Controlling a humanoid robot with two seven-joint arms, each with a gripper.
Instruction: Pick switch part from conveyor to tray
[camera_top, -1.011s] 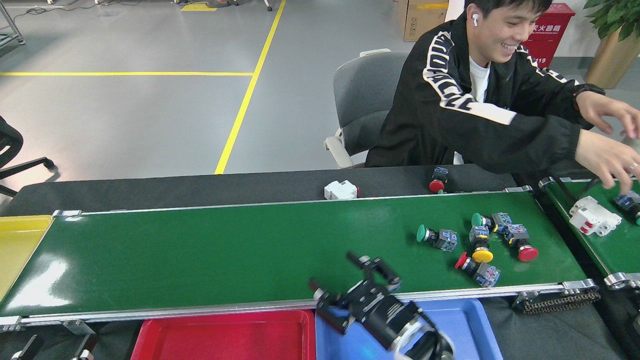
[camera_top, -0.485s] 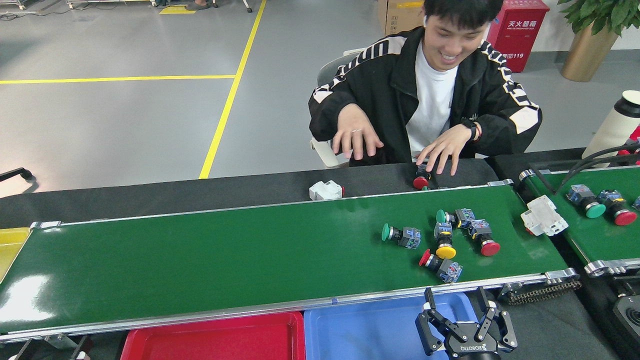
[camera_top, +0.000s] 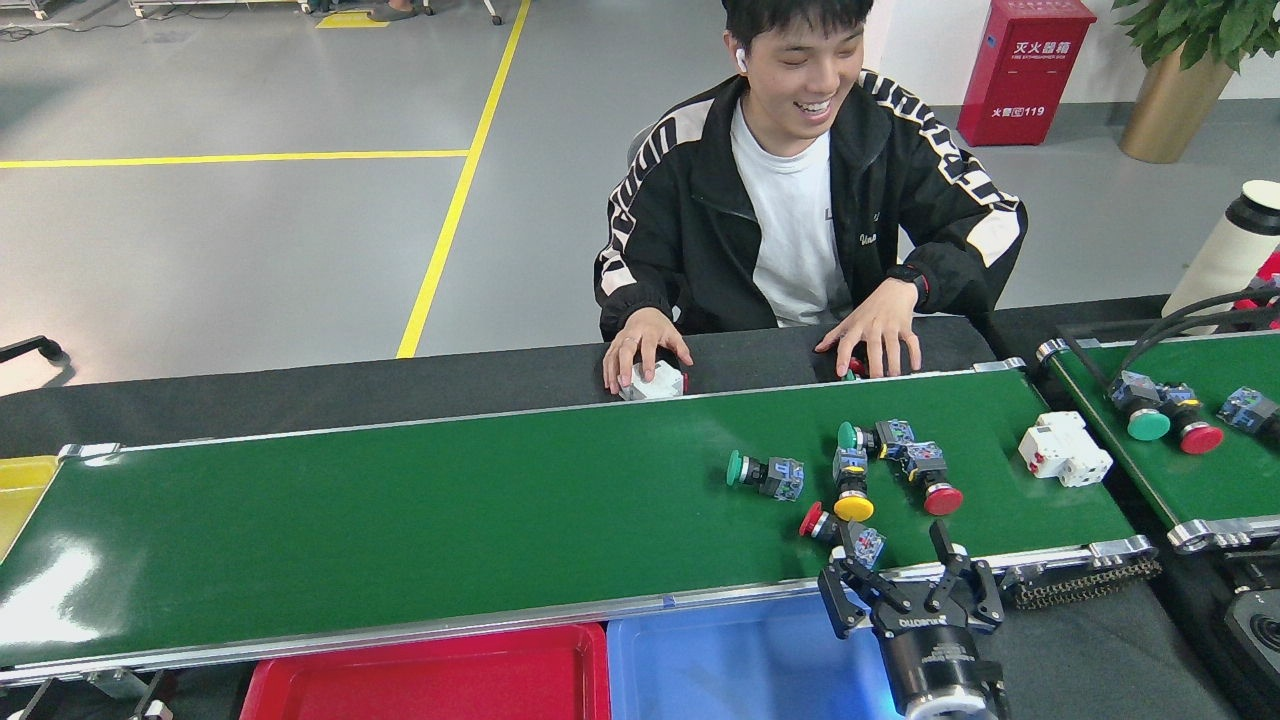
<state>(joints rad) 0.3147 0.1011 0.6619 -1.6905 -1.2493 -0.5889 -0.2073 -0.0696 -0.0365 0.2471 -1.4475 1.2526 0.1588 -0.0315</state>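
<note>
The conveyor (camera_top: 400, 520) is a long glossy dark-green belt running left to right. Several switch parts lie on its right portion: a green-capped one (camera_top: 765, 473), a yellow-capped one (camera_top: 852, 490), a red-capped one (camera_top: 932, 482), another green-capped one (camera_top: 872, 437) and a white block (camera_top: 1065, 450). A further red-capped switch part (camera_top: 838, 532) lies near the front rail. My right gripper (camera_top: 893, 567) stands open over that rail, its left finger just beside this red-capped part, holding nothing. The blue tray (camera_top: 730, 660) lies below the rail. My left gripper's fingertips show at the bottom left corner.
A red tray (camera_top: 430, 680) sits left of the blue one, and a yellow tray (camera_top: 20, 490) is at the belt's left end. A person sits across the belt, one hand (camera_top: 640, 355) on a white part and the other hand (camera_top: 875, 335) over a red-capped one. A second belt (camera_top: 1220, 470) at right carries more switches.
My right gripper has moved from over the blue tray to the belt's front rail. The parts have drifted left, the white block is now on the main belt, and the person's hands have dropped to the table.
</note>
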